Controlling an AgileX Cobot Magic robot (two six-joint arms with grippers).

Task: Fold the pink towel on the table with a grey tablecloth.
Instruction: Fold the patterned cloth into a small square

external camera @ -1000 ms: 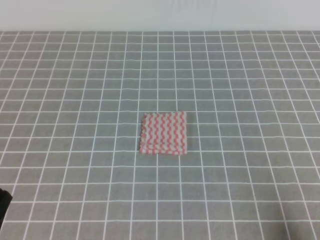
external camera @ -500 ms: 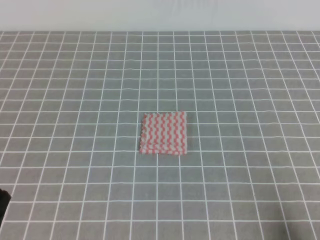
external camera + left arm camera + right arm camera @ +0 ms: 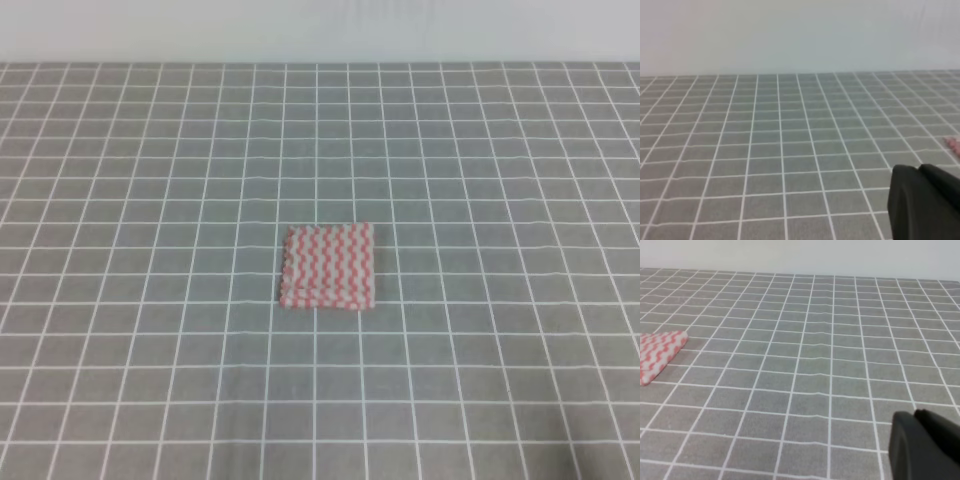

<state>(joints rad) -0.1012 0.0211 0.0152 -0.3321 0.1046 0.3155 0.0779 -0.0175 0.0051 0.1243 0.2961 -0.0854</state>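
The pink towel (image 3: pixel 327 266) lies flat in the middle of the table with a grey tablecloth (image 3: pixel 150 200), a small rectangle with layered edges along its near side. Neither gripper appears in the exterior high view. In the left wrist view only a black finger (image 3: pixel 922 202) shows at the lower right, and a pink sliver of the towel (image 3: pixel 953 144) sits at the right edge. The right wrist view shows a similar black finger (image 3: pixel 925 445) at the lower right, with a corner of the towel (image 3: pixel 657 355) far off to the left. Nothing is held.
The gridded cloth runs to a pale wall (image 3: pixel 320 30) at the back. Slight wrinkles cross the cloth (image 3: pixel 832 365) in the right wrist view.
The dark bit of the left arm at the lower left corner of the exterior view has slid out of the frame. The towel has not moved.
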